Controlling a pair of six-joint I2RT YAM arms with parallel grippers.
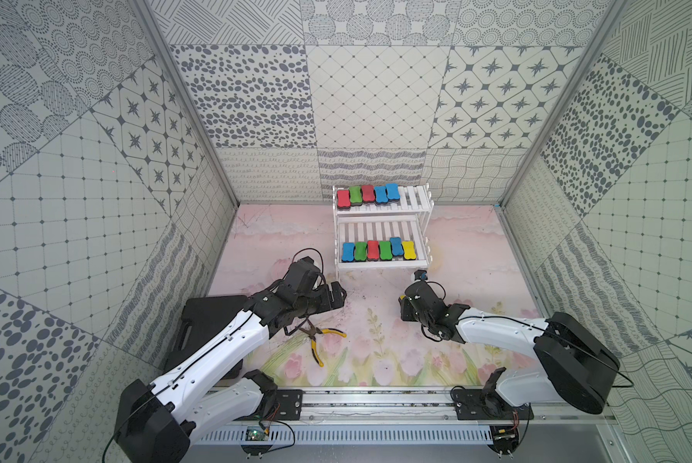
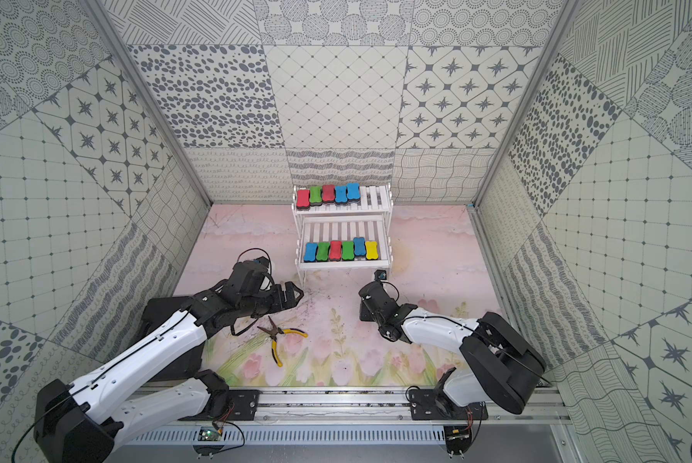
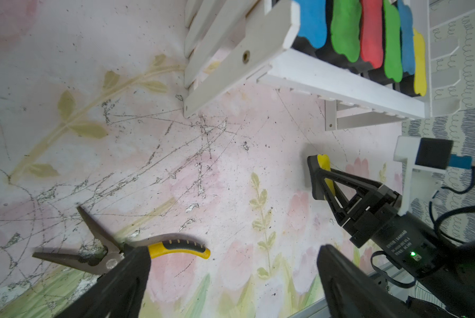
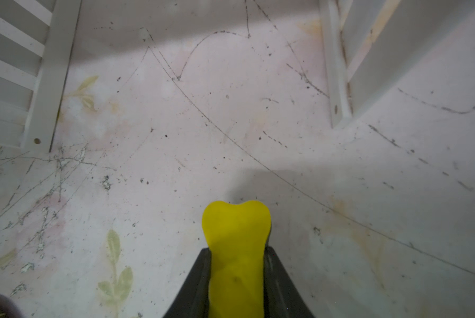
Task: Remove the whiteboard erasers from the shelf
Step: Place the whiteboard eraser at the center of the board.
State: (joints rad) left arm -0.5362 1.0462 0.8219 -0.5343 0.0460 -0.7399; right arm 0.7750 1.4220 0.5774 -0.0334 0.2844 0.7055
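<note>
The white two-tier shelf (image 1: pixel 382 264) stands at the back middle in both top views. Several erasers (image 1: pixel 367 193) in red, green and blue line its upper tier. Several more (image 1: pixel 372 249) fill the lower tier's front, with a yellow one at the right end. My right gripper (image 4: pixel 237 256) is shut on another yellow eraser (image 4: pixel 236 228), low over the mat in front of the shelf's right leg. The left wrist view shows that gripper (image 3: pixel 320 176) too. My left gripper (image 3: pixel 232 252) is open with nothing between its fingers, by the shelf's left front leg (image 3: pixel 217 79).
Yellow-handled pliers (image 1: pixel 320 336) lie on the flowered mat just under my left gripper. A black plastic case (image 1: pixel 212 316) sits under the left arm at the left wall. Patterned walls close in the back and both sides, and a metal rail (image 1: pixel 376 401) runs along the front.
</note>
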